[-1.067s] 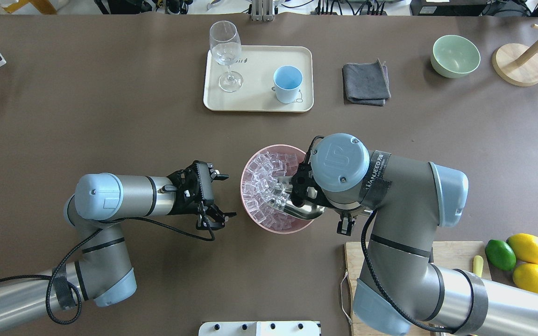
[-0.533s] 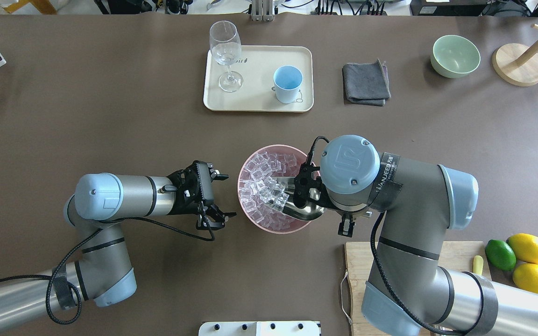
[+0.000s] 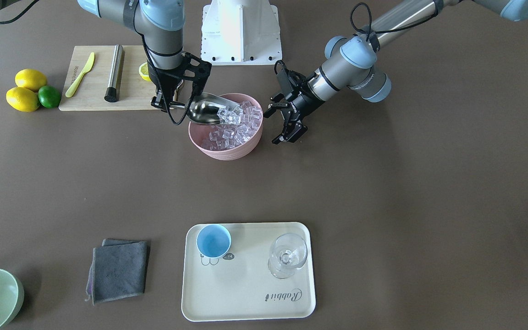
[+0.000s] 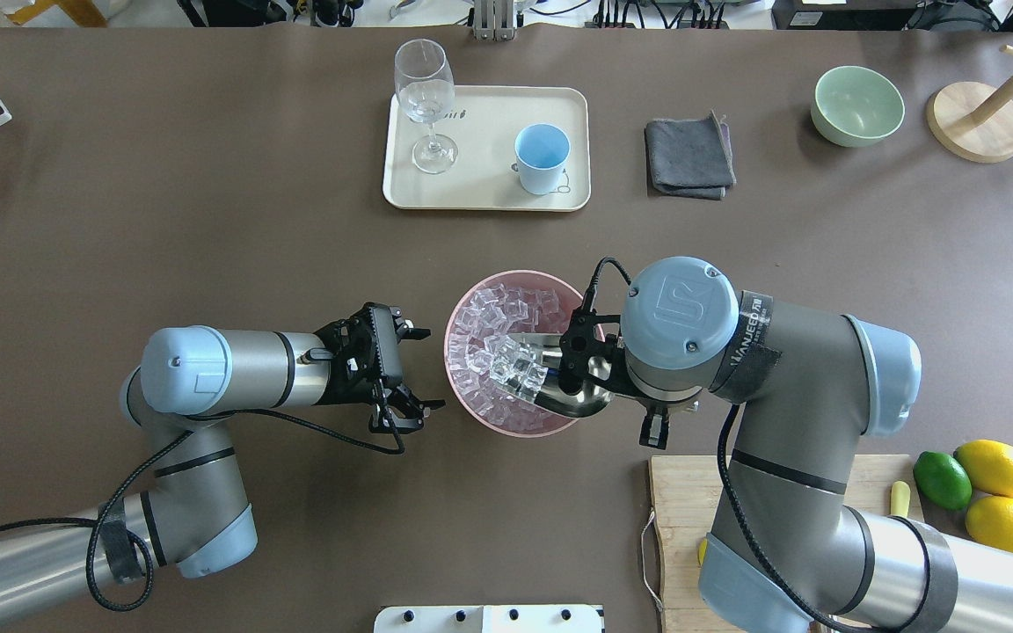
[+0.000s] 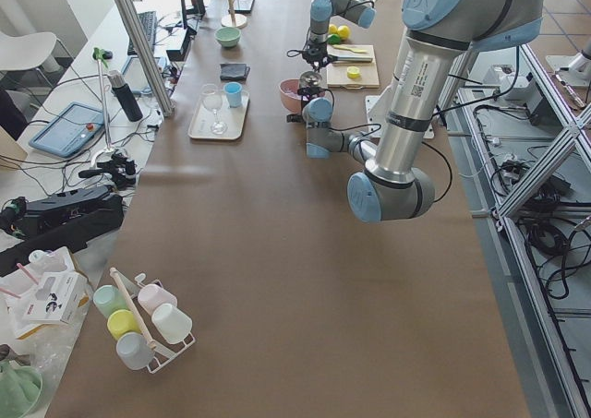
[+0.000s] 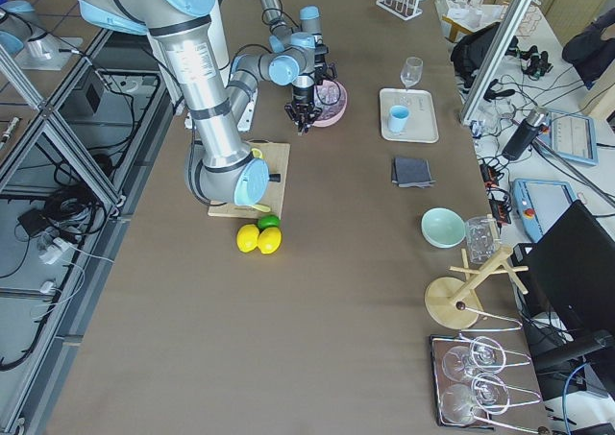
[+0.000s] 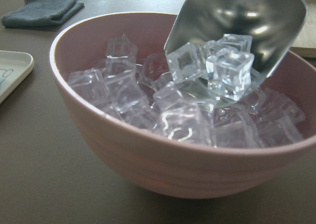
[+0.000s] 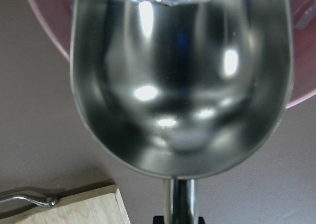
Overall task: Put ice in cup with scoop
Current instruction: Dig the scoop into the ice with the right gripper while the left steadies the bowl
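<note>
A pink bowl (image 4: 448, 356) at mid-table holds many clear ice cubes (image 4: 484, 330). My right gripper (image 3: 173, 101) is shut on the thin handle of the shiny steel scoop (image 4: 570, 401). The scoop's trough (image 3: 202, 110) is tilted over the bowl's right side, with a few ice cubes (image 7: 224, 68) in its mouth. The right wrist view is filled by the scoop (image 8: 177, 85). My left gripper (image 4: 429, 369) is open and empty, just left of the bowl and not touching it. The light-blue cup (image 4: 542, 158) stands upright and empty on a cream tray (image 4: 480, 189) at the far side.
A stemmed glass (image 4: 425, 97) shares the tray. A grey cloth (image 4: 689, 158), a pale-green bowl (image 4: 858, 105) and a wooden stand (image 4: 977, 119) lie far right. A cutting board (image 3: 94, 78) with a steel cylinder (image 3: 114, 73), lemons and a lime (image 4: 941, 479) are near right.
My right wrist has moved a little to the right, the scoop staying in the bowl with cubes in its mouth. The pink bowl has shifted slightly left. The left arm has not moved.
</note>
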`<state>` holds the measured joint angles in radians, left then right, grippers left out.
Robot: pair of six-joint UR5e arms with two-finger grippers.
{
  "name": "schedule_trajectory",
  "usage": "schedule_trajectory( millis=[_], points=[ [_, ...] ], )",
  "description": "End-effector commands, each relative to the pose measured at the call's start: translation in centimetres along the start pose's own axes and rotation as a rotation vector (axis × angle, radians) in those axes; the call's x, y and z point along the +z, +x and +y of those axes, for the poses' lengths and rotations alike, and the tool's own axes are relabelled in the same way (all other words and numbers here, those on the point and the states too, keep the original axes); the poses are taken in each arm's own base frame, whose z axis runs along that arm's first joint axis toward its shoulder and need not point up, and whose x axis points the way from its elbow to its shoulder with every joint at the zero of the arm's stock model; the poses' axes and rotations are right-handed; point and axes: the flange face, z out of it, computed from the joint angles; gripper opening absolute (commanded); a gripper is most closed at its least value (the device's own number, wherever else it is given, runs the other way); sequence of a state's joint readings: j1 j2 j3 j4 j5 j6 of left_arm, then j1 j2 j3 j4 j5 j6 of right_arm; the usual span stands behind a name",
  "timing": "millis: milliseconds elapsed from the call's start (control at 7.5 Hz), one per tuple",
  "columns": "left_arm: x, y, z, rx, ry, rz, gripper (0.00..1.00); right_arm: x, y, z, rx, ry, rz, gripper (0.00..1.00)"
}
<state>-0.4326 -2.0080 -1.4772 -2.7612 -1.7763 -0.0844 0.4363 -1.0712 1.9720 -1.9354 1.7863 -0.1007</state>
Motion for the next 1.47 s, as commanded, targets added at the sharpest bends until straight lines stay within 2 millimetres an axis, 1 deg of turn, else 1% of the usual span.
schedule_trajectory(
  millis=[0, 400, 533, 800, 933, 1067, 1200, 1333],
  points=[
    [0.0, 0.0, 0.0, 0.000, 0.000, 0.000, 0.99, -0.3, -0.1, 0.3, 0.000, 0.009, -0.008, 0.00],
    [0.1, 0.0, 0.0, 0.000, 0.000, -0.002, 0.99, -0.9, 0.0, 0.3, 0.001, 0.020, -0.005, 0.00],
    [0.1, 0.0, -0.1, 0.000, 0.002, 0.000, 0.99, -1.3, 0.0, 0.4, 0.002, 0.029, -0.003, 0.00],
    [0.1, 0.1, -0.1, 0.000, 0.001, 0.002, 0.99, -2.3, -0.2, 0.6, 0.058, 0.065, -0.001, 0.00],
    [0.1, 0.1, 0.0, 0.000, 0.000, 0.002, 0.99, -3.0, -0.3, 0.6, 0.109, 0.081, 0.001, 0.00],
    [0.1, 0.1, -0.1, 0.000, 0.001, 0.002, 0.99, -3.1, -0.2, 0.6, 0.173, 0.129, 0.005, 0.00],
    [0.1, 0.1, 0.0, 0.000, 0.000, 0.002, 0.99, -2.8, -0.1, 1.0, 0.252, 0.179, -0.002, 0.00],
    [0.0, 0.1, 0.0, 0.001, 0.003, 0.002, 0.99, -2.8, -0.1, 1.0, 0.355, 0.202, -0.014, 0.00]
  ],
)
